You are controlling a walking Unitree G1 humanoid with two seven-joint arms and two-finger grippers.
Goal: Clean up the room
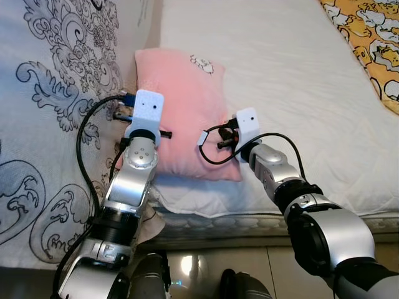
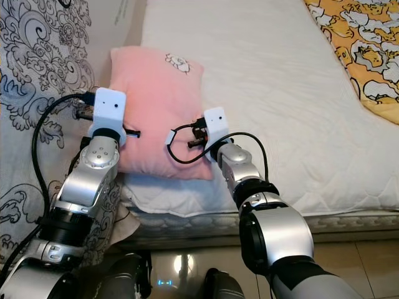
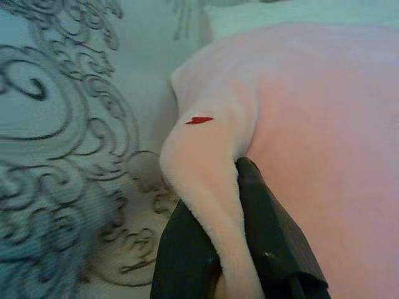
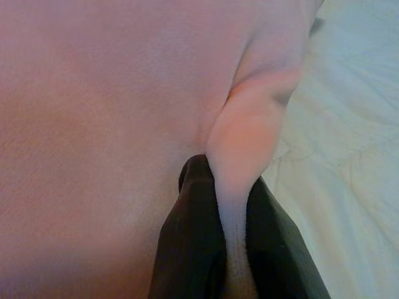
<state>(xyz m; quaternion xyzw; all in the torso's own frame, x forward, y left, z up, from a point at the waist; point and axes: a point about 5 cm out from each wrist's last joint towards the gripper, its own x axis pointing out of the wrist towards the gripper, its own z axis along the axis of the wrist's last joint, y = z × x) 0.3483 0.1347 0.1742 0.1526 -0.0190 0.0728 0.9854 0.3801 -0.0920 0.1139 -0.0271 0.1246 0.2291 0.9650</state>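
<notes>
A pink plush pillow (image 1: 181, 106) lies on the near left corner of the white mattress (image 1: 293, 81), with a small embroidered mark near its far edge. My left gripper (image 1: 134, 112) is shut on the pillow's left edge; the wrist view shows a fold of pink fabric (image 3: 209, 187) pinched between the black fingers (image 3: 274, 237). My right gripper (image 1: 225, 134) is shut on the pillow's right edge, with a ridge of fabric (image 4: 240, 156) squeezed between its fingers (image 4: 193, 230). Both arms reach in from the front.
A grey-and-white curtain (image 1: 50, 124) with swirl patterns hangs along the left of the bed. A yellow cartoon-print blanket (image 1: 371, 37) covers the far right corner of the mattress. The bed's front edge (image 1: 249, 218) and glossy floor (image 1: 187, 265) lie below.
</notes>
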